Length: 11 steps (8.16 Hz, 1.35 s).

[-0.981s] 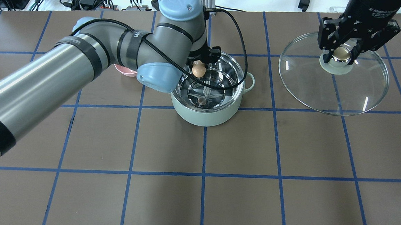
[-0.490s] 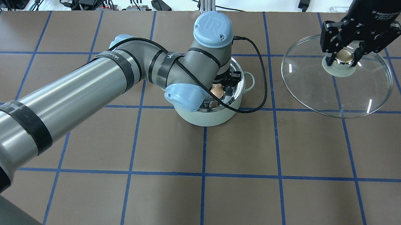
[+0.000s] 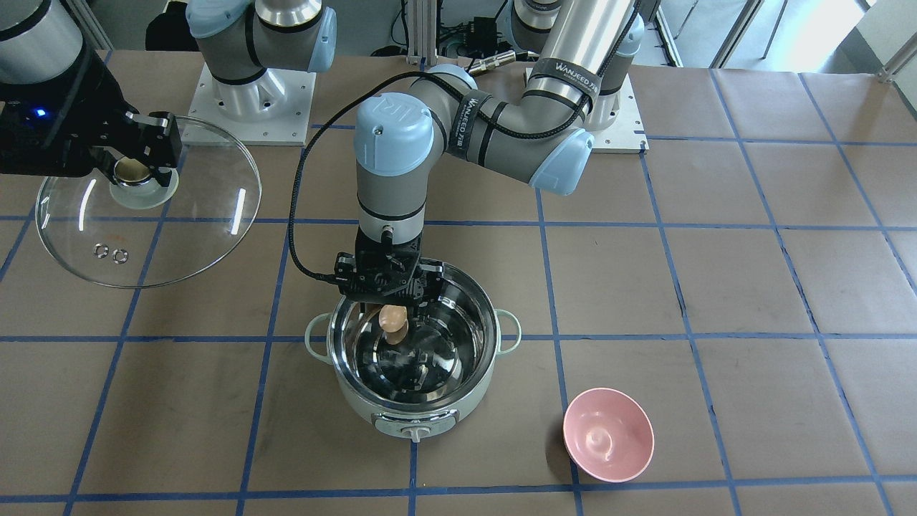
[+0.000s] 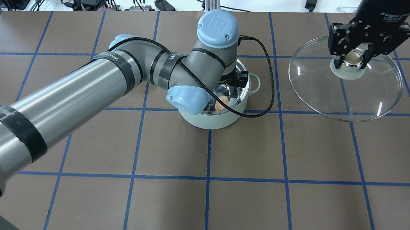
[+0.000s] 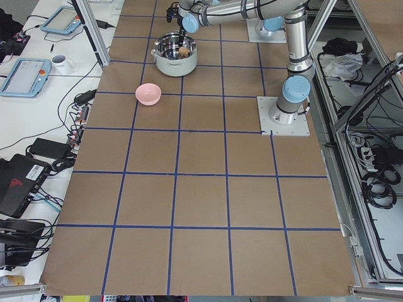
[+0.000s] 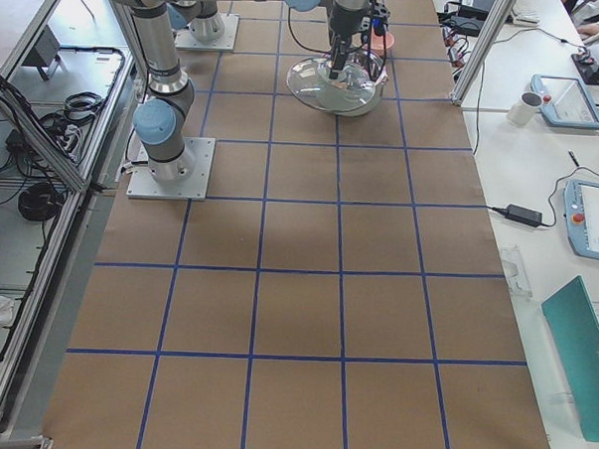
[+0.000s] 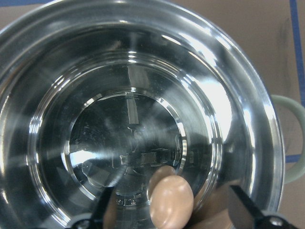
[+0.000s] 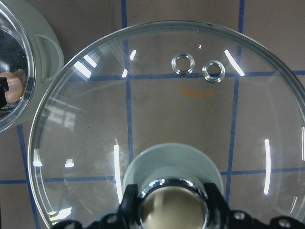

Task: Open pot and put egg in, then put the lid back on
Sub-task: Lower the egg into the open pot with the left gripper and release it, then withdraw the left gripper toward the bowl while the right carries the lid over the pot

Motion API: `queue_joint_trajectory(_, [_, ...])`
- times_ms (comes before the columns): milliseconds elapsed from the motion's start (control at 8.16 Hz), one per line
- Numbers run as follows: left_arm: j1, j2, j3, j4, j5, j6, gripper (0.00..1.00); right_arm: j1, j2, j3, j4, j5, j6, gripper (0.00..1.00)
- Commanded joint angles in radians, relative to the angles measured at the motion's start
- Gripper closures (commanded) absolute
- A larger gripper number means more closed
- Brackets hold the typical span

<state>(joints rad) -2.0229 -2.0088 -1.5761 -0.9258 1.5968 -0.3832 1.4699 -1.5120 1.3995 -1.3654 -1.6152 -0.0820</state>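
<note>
So, from the front, my left gripper [image 3: 393,315] released the egg [image 3: 392,320] just inside the open pot [image 3: 358,398]. My right gripper [image 3: 135,172] was clamped on the knob [image 3: 131,169] of the lid [image 3: 208,215], well apart from the pot. Overhead, my left arm [image 4: 85,86] hid most of the pot. My left wrist view showed the egg over the steel floor. My right wrist view showed the lid's 2 vent holes [image 8: 183,63].
</note>
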Motion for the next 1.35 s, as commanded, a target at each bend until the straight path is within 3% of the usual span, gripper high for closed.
queue_joint_trajectory(0, [0.044,0.042,0.008,-0.008,0.002,0.013,0.0,0.001,-0.007,0.001,-0.003,0.0,-0.001,1.0])
queue_joint_trajectory(123, [0.088,0.097,0.008,-0.049,-0.017,0.015,0.0,0.001,-0.008,0.001,-0.003,0.001,-0.001,1.0])
queue_joint_trajectory(245, [0.149,0.163,0.01,-0.15,-0.093,0.014,0.0,0.004,-0.01,0.001,-0.003,0.006,-0.004,1.0])
queue_joint_trajectory(735, [0.35,0.407,0.01,-0.633,-0.09,0.158,0.0,0.142,0.036,0.004,-0.112,0.063,-0.025,1.0])
queue_joint_trajectory(981, [0.383,0.453,0.011,-0.721,-0.089,0.252,0.0,0.237,0.091,0.004,-0.196,0.087,-0.027,1.0])
queue_joint_trajectory(1226, [0.377,0.466,0.01,-0.722,-0.089,0.253,0.0,0.311,0.162,-0.008,-0.263,0.104,-0.027,1.0])
